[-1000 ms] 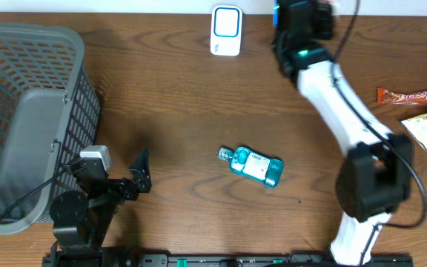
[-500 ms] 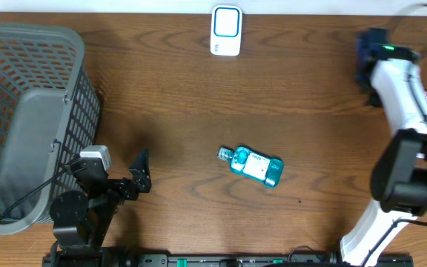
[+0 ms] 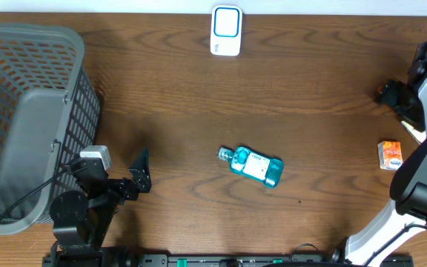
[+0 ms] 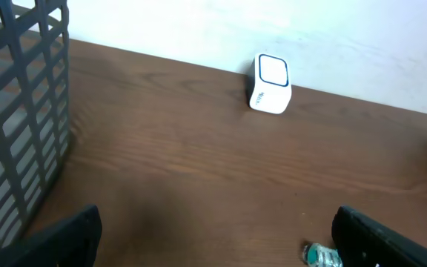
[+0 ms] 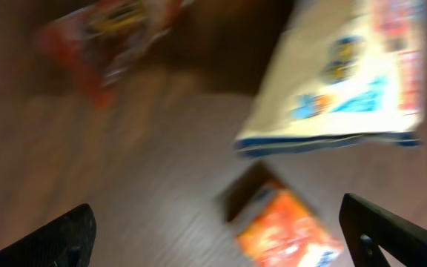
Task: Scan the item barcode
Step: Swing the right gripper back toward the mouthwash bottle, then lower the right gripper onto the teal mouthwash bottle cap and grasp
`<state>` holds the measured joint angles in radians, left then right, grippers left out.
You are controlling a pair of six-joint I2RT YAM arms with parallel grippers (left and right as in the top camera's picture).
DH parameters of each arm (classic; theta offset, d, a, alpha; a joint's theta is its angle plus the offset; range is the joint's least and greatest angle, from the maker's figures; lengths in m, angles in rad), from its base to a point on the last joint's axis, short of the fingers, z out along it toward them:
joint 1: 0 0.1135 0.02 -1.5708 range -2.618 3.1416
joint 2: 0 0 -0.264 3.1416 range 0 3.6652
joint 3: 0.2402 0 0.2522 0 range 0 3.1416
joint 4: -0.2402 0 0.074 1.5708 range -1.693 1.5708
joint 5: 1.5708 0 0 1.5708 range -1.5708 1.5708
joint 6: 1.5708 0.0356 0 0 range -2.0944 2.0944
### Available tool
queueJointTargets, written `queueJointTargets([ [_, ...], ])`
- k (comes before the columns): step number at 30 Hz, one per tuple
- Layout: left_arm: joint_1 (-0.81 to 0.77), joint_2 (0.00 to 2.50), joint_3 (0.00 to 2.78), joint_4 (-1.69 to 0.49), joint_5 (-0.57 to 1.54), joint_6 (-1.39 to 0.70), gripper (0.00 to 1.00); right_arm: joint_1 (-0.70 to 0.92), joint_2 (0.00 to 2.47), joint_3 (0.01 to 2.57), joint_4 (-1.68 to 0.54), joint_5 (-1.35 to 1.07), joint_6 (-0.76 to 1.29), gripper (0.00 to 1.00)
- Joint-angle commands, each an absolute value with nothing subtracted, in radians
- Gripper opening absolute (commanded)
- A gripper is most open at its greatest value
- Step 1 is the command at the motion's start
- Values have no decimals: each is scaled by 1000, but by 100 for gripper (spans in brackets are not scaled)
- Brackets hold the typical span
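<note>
Our right claw (image 5: 217, 211) stands released, its two dark fingers (image 5: 58, 241) spread to the bottom corners of the wrist view with nothing between them. From overhead we see it at the far right edge of the wooden table (image 3: 161, 89), above a cluster of snacks. Under it lie a small orange box (image 5: 284, 226), a pale snack packet (image 5: 347, 74) with blue and red print, and a red wrapper (image 5: 110, 30). This view is too blurred for us to read any labels. We see no contact between the claw and these things.

Our left claw (image 4: 217, 215) is also spread wide and carries nothing. It is raised high at the near left of the table, just beside the grey mesh basket (image 3: 28, 111), and faces across the wood toward the far edge.

The teal bottle (image 3: 252, 165) lies on its side near the middle of the table, cap to the left, white label up, well apart from both claws. The white scanner (image 3: 226, 30) stands at the far edge, near the centre, with its blue-framed window showing in the left wrist view.
</note>
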<state>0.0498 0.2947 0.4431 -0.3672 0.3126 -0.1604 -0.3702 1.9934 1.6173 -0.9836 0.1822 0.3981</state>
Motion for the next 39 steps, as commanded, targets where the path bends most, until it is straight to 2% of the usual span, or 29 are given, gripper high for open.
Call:
queueJointTargets([
  [1,47,293,442,-366,322,-163,99,-327,1886,1647,-1009,-88,370,99],
  [4,47,293,442,-366,322,-163,99,-268,1851,1647,-1043,-270,236,99],
  [9,47,293,442,-366,322,-163,99,-118,1846,1641,-1117,-582,-274,99],
  [15,47,293,442,-366,322,-163,99,90,1846,1583,-1148,-597,-608,99],
  [27,47,293,442,-366,322,-163,99,471,1851,1361,-793,-447,-656,95],
  [30,47,293,442,-366,322,-163,99,564,1851,1312,-699,-314,-655,88],
  [35,47,293,442,-366,322,-163,99,635,1851,1237,-608,-234,-652,87],
  [39,47,293,442,-366,322,-163,99,642,1851,1198,-597,-234,-651,77],
])
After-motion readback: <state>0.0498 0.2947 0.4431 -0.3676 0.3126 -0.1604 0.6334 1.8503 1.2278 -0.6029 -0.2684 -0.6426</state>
